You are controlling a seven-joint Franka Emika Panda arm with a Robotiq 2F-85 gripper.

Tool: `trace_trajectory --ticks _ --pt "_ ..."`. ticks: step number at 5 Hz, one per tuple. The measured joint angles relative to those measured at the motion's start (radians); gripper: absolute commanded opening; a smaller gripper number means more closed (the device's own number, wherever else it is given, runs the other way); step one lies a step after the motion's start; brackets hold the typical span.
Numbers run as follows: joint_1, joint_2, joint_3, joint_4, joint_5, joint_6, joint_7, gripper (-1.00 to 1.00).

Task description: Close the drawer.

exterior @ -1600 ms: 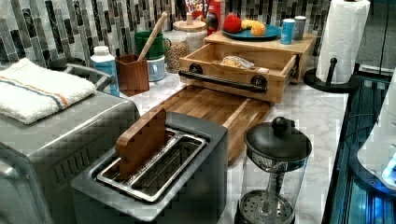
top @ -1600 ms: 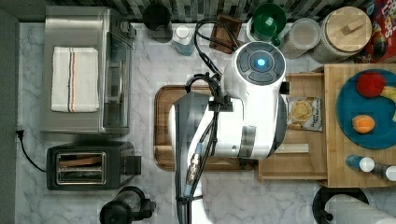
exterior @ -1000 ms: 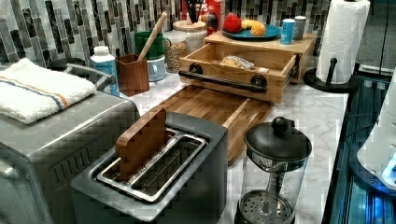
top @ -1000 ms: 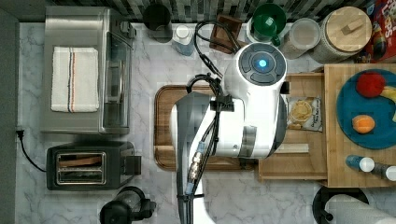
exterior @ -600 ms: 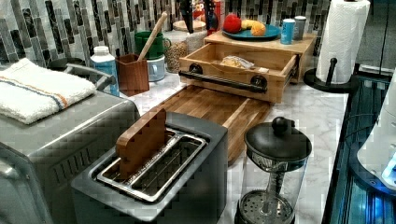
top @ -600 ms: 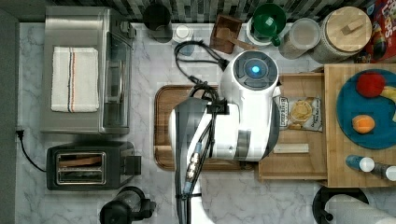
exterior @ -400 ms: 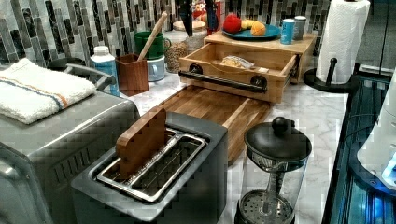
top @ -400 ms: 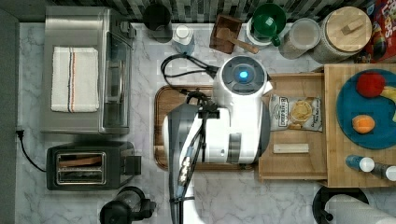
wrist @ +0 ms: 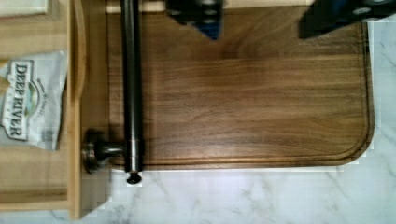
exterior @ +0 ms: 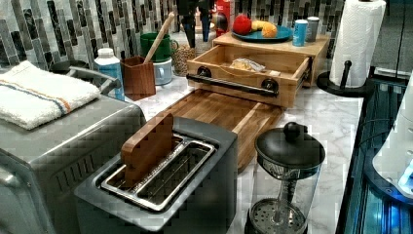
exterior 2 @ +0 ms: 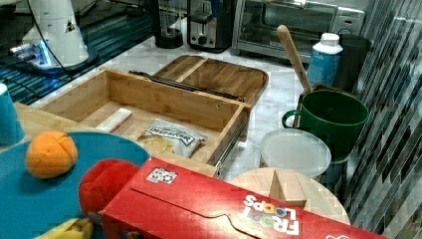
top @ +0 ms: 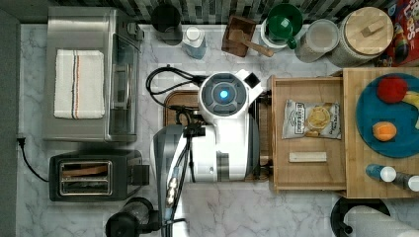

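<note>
We have the drawer pulled right out from under the butcher-block slab, its dark bar handle hanging over the edge of the walnut cutting board. Inside lie a chip bag and a small pale bar — so nothing of the closing is done yet, as we judge it. The whole push is left. The arm hovers over the board just beside the handle, and in the wrist view the gripper stands wide, its fingers holding nothing and clear of the bar. Around them on the counter — toaster, toaster oven, green mug.
</note>
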Motion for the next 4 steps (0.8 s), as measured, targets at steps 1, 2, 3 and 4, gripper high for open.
trace_trajectory --ticks 1,2,3,4 --pt "0.001 0.012 0.018 -0.014 0.000 0.008 -0.023 -1.00" --pt "-0.005 0.045 0.027 -0.025 0.002 0.030 -0.035 -1.00" --pt "0.001 0.081 0.008 -0.053 0.002 0.105 -0.054 -1.00" --pt "-0.006 0.123 -0.004 -0.080 0.001 0.173 -0.071 -1.00"
